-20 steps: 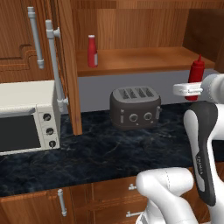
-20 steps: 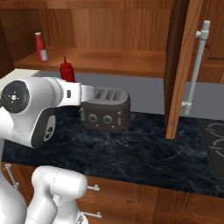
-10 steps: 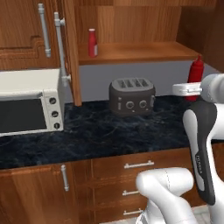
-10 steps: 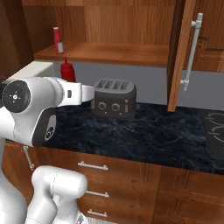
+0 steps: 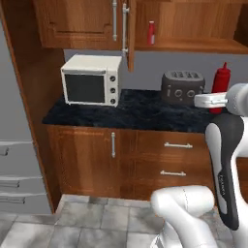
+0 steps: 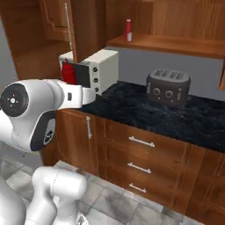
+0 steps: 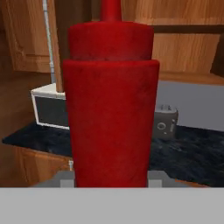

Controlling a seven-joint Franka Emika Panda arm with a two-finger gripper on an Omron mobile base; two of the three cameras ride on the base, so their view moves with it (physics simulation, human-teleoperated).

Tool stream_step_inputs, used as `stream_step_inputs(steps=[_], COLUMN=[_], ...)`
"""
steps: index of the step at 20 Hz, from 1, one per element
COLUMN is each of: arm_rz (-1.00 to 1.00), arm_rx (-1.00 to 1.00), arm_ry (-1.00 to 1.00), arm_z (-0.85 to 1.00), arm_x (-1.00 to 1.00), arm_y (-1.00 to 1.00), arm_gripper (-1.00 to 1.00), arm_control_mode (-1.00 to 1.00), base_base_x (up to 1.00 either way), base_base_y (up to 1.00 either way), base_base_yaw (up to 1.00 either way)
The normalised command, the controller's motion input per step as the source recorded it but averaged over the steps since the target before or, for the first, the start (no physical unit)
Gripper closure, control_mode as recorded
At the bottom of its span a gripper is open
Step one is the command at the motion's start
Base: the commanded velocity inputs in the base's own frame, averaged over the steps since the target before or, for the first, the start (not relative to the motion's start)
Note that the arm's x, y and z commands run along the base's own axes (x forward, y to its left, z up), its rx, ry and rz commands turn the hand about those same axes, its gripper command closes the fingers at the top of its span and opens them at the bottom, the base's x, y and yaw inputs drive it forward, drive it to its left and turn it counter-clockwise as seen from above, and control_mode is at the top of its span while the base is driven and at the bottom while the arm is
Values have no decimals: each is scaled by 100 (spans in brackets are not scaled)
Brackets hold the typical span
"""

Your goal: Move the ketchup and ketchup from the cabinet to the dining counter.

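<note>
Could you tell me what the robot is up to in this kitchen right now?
The arm is carrying the all-red ketchup bottle upright in its gripper, held out in front of the black counter with the toaster and toaster oven. The second, red-capped ketchup bottle stands on the open cabinet shelf. Nothing has reached the dining counter.

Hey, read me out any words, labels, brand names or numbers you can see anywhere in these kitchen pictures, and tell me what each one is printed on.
No text can be read.
All-red ketchup bottle in the gripper: plain, no label.
Red-capped ketchup bottle on the cabinet shelf: too small to show any print.
Toaster oven: round knobs, no legible markings.
Toaster: front dials, markings blurred.
Robot forearm: small dark marks in the left base view, too blurred to read.
</note>
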Motion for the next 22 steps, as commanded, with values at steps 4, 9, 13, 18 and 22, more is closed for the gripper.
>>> stream_step_inputs(steps=[4, 9, 13, 18, 22], arm_rz=[0, 0, 0, 0, 0], arm_rx=[0, 0, 0, 0, 0], arm_ry=[0, 0, 0, 0, 0], arm_z=[0, 0, 0, 0, 0], arm_x=[0, 0, 0, 0, 0], arm_y=[0, 0, 0, 0, 0], arm_gripper=[100, 100, 100, 100, 100], arm_control_mode=[100, 100, 100, 100, 100], base_base_x=[-46, -8, -24, -32, -53], base_base_y=[2, 0, 1, 9, 40], base_base_yaw=[99, 100, 100, 100, 99])
